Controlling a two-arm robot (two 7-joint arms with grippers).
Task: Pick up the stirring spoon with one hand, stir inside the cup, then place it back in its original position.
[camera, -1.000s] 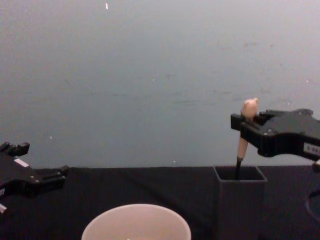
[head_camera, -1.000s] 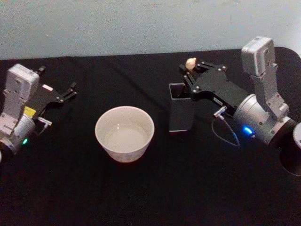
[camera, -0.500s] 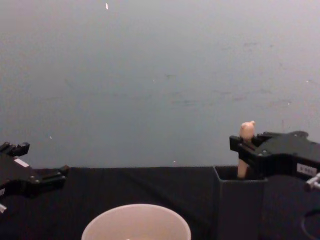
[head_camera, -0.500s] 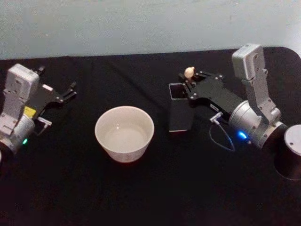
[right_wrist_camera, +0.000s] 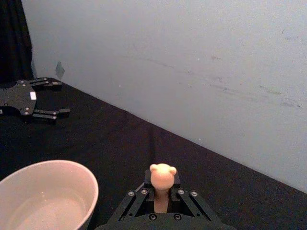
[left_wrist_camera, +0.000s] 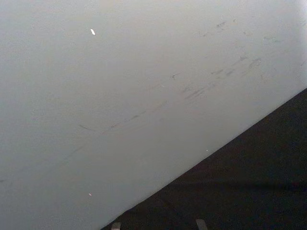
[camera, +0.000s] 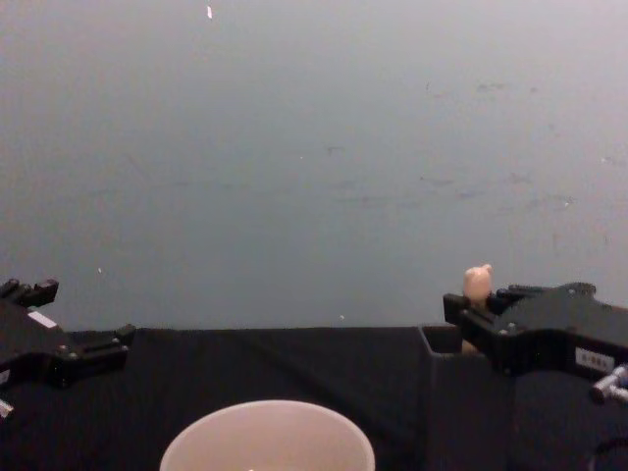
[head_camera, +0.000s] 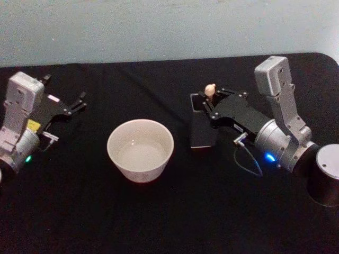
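Over the holder box [head_camera: 203,124], the right gripper [head_camera: 210,100] clamps the stirring spoon [head_camera: 210,90] just below its knob: light, stiff, likely slippery. Left gripper [head_camera: 79,101] idles, fingers apart.

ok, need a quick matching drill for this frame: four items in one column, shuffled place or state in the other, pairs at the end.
Items:
1. stirring spoon
2. cup
3. left end effector
4. holder box

States:
A. open, idle at the table's left
B. round, cream, mid-table
C. knob gripped by the right end effector
D. dark, square-mouthed, right of the cup

Pairs: 1-C, 2-B, 3-A, 4-D
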